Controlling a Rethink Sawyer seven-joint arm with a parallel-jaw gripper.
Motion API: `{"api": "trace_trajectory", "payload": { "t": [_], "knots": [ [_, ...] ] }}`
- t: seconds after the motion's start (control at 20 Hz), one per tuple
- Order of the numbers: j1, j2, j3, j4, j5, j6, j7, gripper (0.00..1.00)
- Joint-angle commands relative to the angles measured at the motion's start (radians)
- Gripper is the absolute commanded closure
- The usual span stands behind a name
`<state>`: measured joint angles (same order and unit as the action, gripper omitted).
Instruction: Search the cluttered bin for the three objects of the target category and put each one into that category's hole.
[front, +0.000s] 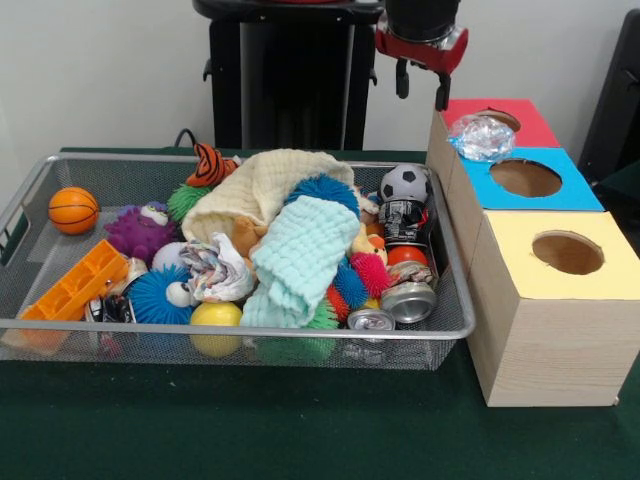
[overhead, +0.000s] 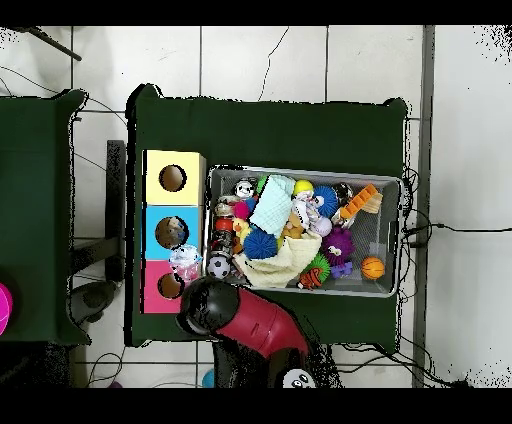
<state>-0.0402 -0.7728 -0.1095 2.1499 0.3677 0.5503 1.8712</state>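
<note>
Gripper (front: 420, 85) fingers apart, empty, beside crumpled clear bottle (front: 482, 137) – it sits between red and blue box (front: 575, 195) tops, missing blue hole (front: 526, 178) – likely misdropped

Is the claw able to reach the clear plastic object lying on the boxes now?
Probably yes: the claw hangs beside the clear plastic object, which lies uncovered on the boxes.

Orange basketball (front: 73, 209), soccer ball (front: 405, 183), mint cloth (front: 296, 258), silver cans (front: 409, 301).
</note>
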Motion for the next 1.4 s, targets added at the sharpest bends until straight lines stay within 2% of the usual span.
{"api": "trace_trajectory", "payload": {
  "t": [0.05, 0.45, 0.95, 1.4],
  "knots": [
    [-0.025, 0.036, 0.086, -0.064, 0.058, -0.014, 0.177, 0.00],
    [0.017, 0.032, 0.080, -0.070, 0.074, -0.007, 0.214, 0.00],
    [0.048, 0.061, 0.083, -0.094, 0.100, -0.020, 0.231, 0.00],
    [0.082, 0.090, 0.078, -0.144, 0.130, -0.007, 0.251, 0.00]
  ]
}}
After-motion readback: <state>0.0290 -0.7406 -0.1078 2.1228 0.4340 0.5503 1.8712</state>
